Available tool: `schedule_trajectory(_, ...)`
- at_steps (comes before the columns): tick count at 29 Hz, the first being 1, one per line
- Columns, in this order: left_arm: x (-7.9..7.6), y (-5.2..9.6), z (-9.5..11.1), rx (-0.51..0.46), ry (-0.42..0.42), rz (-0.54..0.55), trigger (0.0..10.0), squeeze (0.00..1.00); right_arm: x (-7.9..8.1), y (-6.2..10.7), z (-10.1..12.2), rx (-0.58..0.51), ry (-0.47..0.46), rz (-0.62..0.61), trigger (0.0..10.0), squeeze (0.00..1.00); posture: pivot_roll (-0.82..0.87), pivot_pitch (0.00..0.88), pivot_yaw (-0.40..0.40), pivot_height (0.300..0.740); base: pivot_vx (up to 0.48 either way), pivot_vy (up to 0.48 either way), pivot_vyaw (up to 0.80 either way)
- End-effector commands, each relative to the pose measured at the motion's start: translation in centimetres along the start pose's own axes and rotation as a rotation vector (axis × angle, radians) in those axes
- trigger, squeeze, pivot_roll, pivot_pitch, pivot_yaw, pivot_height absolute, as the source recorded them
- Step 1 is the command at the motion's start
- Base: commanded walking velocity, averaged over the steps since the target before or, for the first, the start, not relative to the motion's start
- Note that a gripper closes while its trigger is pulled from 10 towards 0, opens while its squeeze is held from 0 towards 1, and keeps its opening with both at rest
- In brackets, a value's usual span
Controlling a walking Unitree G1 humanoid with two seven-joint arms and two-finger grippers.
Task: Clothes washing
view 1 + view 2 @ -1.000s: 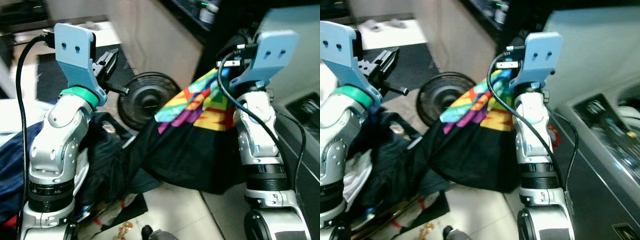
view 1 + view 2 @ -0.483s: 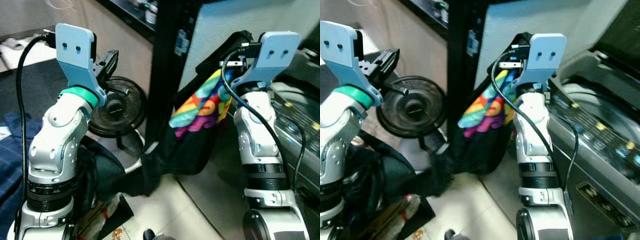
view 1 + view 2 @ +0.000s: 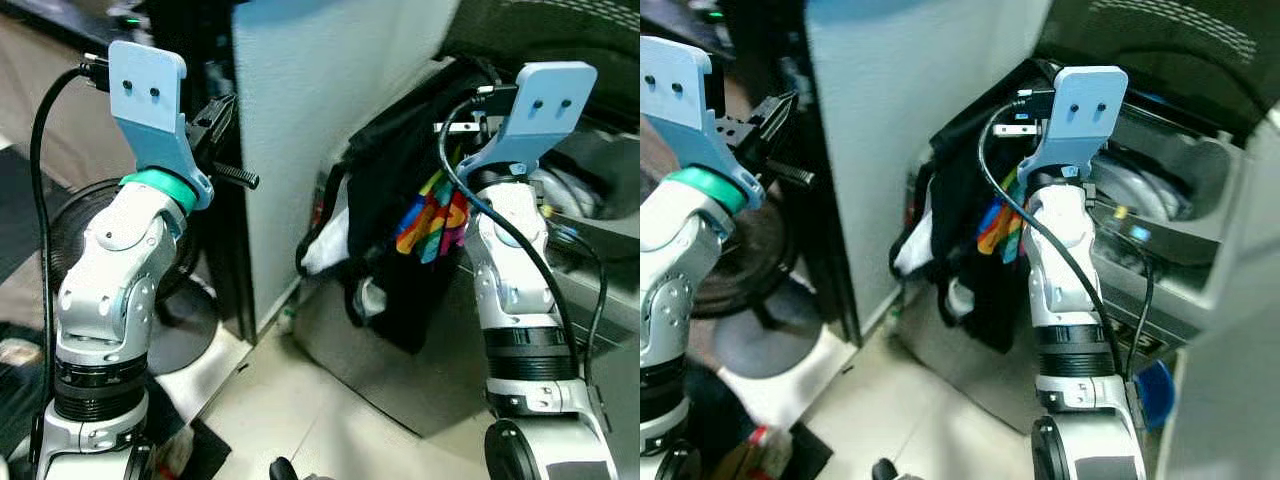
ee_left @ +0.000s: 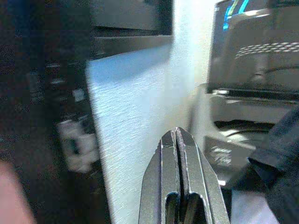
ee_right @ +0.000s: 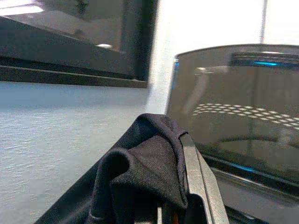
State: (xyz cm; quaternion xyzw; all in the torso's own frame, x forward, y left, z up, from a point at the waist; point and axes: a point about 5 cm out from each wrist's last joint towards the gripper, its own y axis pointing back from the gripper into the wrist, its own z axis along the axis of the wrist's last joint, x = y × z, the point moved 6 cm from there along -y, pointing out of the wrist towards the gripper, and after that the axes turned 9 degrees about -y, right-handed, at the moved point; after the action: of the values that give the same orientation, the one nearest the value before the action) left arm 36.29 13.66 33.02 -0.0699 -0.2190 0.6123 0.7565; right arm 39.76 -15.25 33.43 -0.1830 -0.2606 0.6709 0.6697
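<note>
Beside a grey panel (image 3: pixel 300 120), the right gripper (image 5: pixel 187 196) clamps a black shirt (image 3: pixel 400 200) hanging against the washer (image 3: pixel 1160 230); left gripper (image 4: pixel 177 154) is raised, fingers pressed together, empty

The scene is viewed from the robot's head by the two eye views, angled forward and down past both raised forearms; the same pale panel (image 3: pixel 300 120), hanging black garment (image 3: pixel 400 200) and washing machine (image 3: pixel 1160 215) are shared, shifted slightly sideways between them. The left wrist view is aimed along the left end effector (image 4: pixel 177 140) at that panel from close range, the machine beyond. The right wrist view is aimed along the right end effector (image 5: pixel 198 186), with the garment draped just before the lens and the panel behind.
</note>
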Motion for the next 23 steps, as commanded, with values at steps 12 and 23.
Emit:
schedule_trajectory(12,0.47,-0.01,-0.23,0.001,-0.034,0.029,10.0,0.0,0.28,-0.38,0.97,-0.034,-0.136,-0.026,10.0,0.0,0.06,0.045,-0.007,0.74,0.0,0.0,-0.8)
schedule_trajectory(23,0.56,-0.07,-0.36,0.006,-0.033,0.033,10.0,0.0,0.24,-0.31,-0.03,0.012,-0.085,-0.031,10.0,0.0,0.06,0.053,-0.004,0.74,0.0,0.0,-0.58)
